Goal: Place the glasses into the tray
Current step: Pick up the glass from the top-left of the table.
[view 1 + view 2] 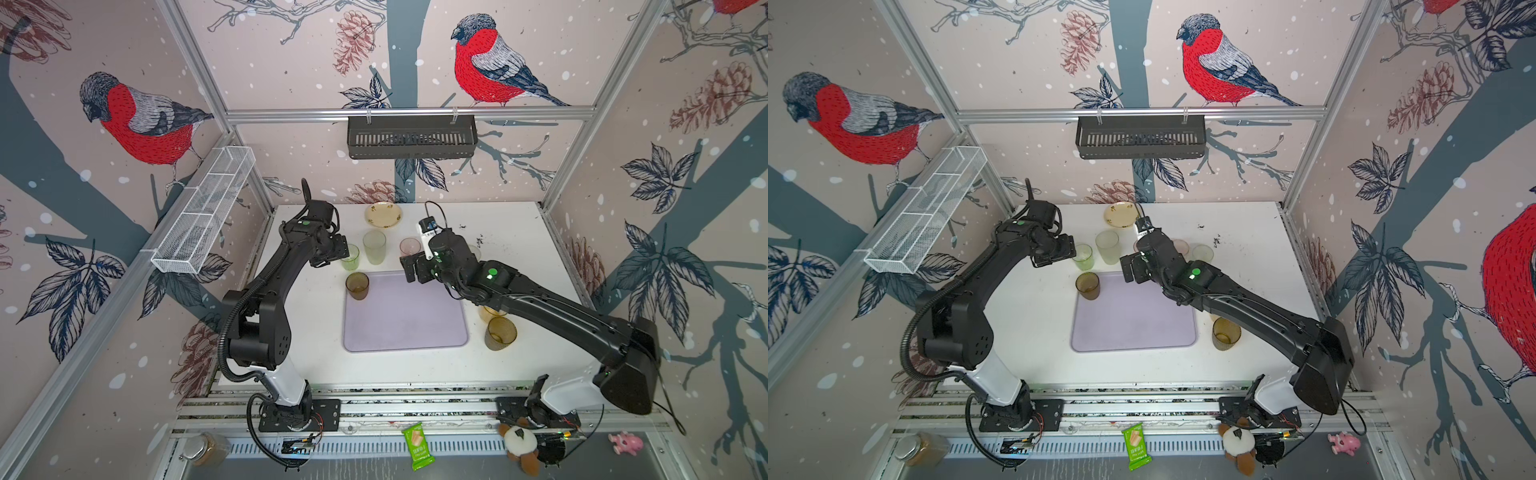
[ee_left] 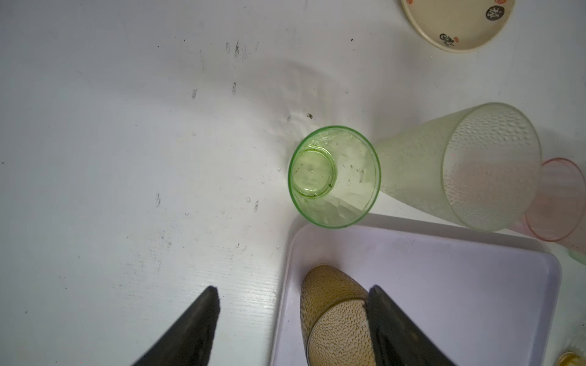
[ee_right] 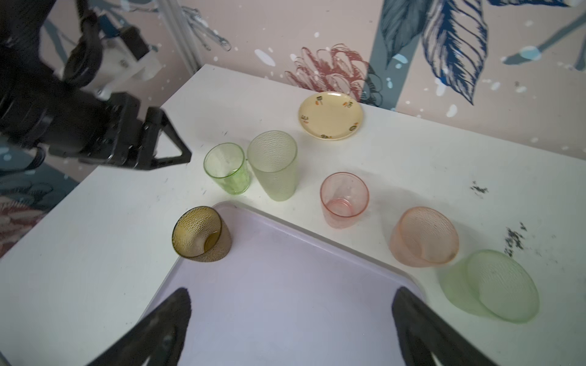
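One brown glass point(image 1: 357, 286) stands at the far left corner of the tray point(image 1: 407, 328). Your left gripper point(image 2: 293, 287) hangs to its left, fingers spread and gripping nothing. Your right gripper point(image 3: 291, 291) hovers over the tray's far edge, fingers likewise apart and empty.

On the table point(image 1: 519, 253) beyond the tray you have:
- small green glass point(image 1: 350, 257)
- tall frosted glass point(image 1: 374, 247)
- pink glass point(image 3: 344, 199)
- peach glass point(image 3: 425, 236)
- ribbed green glass point(image 3: 494, 285)

Right of the tray stands a second brown glass point(image 1: 500, 332), with an amber glass point(image 1: 490, 314) partly hidden under the arm.

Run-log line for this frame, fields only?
tray: one brown glass in corner | left hand: open, empty | right hand: open, empty, over tray | other glasses: on table, outside tray
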Robot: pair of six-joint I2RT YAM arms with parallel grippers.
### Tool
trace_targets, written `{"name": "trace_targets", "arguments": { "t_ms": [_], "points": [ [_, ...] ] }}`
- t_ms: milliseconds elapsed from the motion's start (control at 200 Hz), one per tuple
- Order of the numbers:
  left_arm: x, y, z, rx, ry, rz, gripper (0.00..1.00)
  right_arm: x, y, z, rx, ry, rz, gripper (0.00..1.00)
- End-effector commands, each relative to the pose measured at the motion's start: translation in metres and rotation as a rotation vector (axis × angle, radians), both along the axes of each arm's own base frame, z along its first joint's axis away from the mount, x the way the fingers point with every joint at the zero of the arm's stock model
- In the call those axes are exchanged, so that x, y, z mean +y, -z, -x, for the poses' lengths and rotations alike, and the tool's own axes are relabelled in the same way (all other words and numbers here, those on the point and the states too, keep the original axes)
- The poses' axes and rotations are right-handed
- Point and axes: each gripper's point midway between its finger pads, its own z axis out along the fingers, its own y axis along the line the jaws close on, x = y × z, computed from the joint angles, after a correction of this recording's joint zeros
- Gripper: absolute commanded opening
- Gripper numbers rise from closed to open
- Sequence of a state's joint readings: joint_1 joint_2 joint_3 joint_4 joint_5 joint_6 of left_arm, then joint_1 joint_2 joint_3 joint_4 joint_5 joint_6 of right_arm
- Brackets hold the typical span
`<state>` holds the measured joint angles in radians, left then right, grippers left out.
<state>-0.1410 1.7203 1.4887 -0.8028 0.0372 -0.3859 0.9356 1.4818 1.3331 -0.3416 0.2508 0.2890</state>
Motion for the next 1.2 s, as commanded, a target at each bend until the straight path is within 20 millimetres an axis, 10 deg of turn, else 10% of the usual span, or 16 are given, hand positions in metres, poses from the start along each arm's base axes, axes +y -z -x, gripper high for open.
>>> {"name": "trace_targets", "arguments": {
  "t_ms": [0, 500, 1196],
  "points": [
    [0.002, 0.000, -0.008, 0.011, 0.003, 0.016, 0.71, 0.027, 0.008, 0.014, -0.004, -0.187, 0.093, 1.00],
    [0.008, 0.034, -0.040, 0.075, 0.005, 0.000, 0.66, 0.073, 0.031, 0.041, 0.069, -0.357, 0.106, 1.00],
    [0.010, 0.072, -0.042, 0.141, 0.018, -0.027, 0.49, 0.071, 0.046, 0.042, 0.092, -0.282, 0.124, 1.00]
  ]
}}
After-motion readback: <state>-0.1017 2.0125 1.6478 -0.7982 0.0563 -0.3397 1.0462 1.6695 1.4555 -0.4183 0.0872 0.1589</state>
